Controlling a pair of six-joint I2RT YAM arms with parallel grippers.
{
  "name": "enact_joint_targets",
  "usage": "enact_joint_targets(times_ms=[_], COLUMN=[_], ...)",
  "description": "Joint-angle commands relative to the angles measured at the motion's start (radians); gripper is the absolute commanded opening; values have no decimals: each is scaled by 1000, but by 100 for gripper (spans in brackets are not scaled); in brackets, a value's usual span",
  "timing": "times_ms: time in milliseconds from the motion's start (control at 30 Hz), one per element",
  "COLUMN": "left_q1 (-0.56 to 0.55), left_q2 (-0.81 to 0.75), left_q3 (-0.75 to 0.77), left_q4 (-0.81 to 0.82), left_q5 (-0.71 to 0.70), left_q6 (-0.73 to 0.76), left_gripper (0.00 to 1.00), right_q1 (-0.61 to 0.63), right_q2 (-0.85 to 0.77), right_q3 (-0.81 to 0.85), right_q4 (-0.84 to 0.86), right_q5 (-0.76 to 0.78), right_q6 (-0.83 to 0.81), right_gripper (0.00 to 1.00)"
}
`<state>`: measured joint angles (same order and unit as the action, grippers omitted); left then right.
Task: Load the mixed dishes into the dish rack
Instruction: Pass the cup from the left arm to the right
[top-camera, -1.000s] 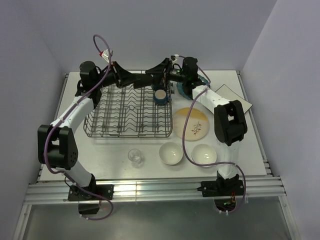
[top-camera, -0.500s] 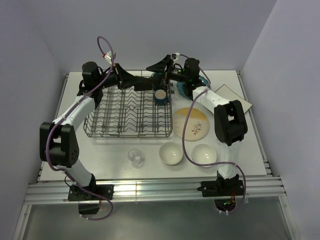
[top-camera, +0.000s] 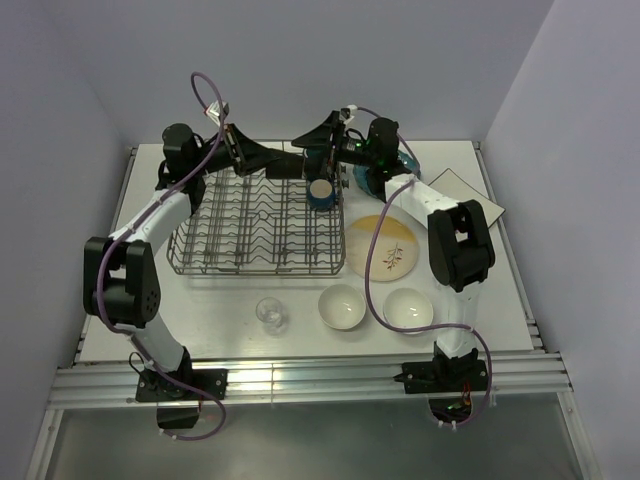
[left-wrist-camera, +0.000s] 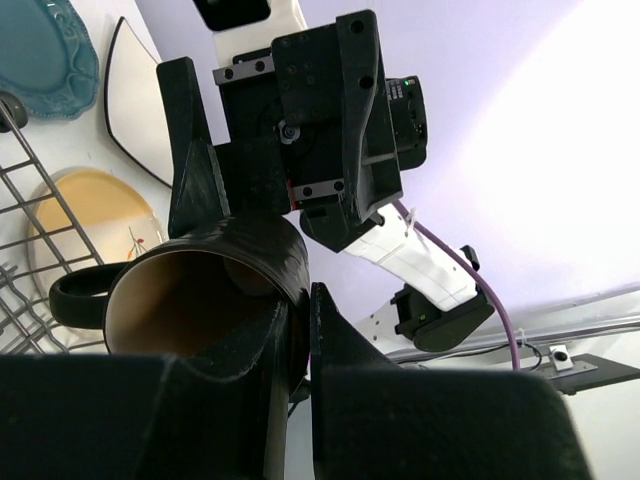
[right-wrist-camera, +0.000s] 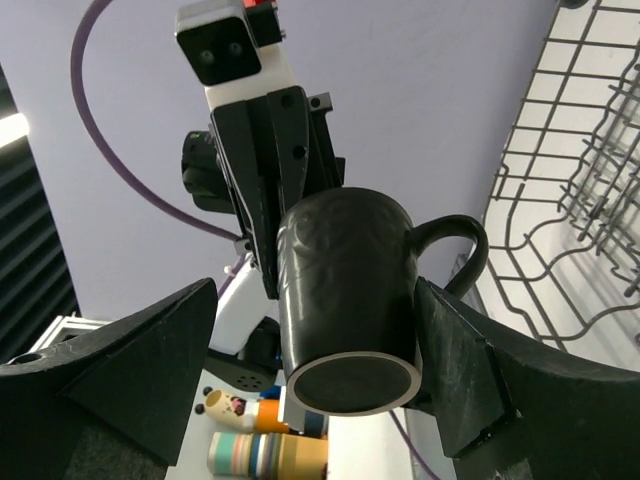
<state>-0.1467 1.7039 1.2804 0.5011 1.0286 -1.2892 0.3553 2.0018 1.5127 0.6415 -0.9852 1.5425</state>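
My left gripper (left-wrist-camera: 295, 300) is shut on the rim of a dark mug (left-wrist-camera: 210, 290), one finger inside and one outside, above the back right corner of the grey wire dish rack (top-camera: 255, 225). My right gripper (right-wrist-camera: 315, 300) is open and faces it, its fingers on either side of the same mug (right-wrist-camera: 350, 290), base towards the camera. In the top view the two grippers meet over the back of the rack: left (top-camera: 298, 163), right (top-camera: 318, 150). A second mug (top-camera: 321, 192) stands in the rack's back right corner.
A teal plate (top-camera: 362, 178) lies partly hidden under the right arm. A yellow plate (top-camera: 384, 246) lies right of the rack, and a white square plate (top-camera: 462, 190) at the far right. Two white bowls (top-camera: 341, 306) (top-camera: 408, 309) and a clear glass (top-camera: 270, 313) stand in front.
The left gripper with the mug has barely moved. The right gripper has opened wider around the mug.
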Motion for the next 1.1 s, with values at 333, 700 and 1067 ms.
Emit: enact_joint_targets(times_ms=[333, 700, 1067], left_q1=[19, 18, 21], left_q2=[11, 17, 16], left_q3=[99, 65, 36], left_q4=[206, 174, 312], left_q5=[-53, -24, 5], left_q6=[-78, -119, -213], left_gripper=[0, 0, 0], right_q1=[31, 31, 22], right_q2=[14, 14, 68], right_q3=[89, 305, 307], right_q4=[-187, -485, -458], right_q5=[-105, -64, -43], right_q6=[-228, -795, -606], right_gripper=[85, 90, 89])
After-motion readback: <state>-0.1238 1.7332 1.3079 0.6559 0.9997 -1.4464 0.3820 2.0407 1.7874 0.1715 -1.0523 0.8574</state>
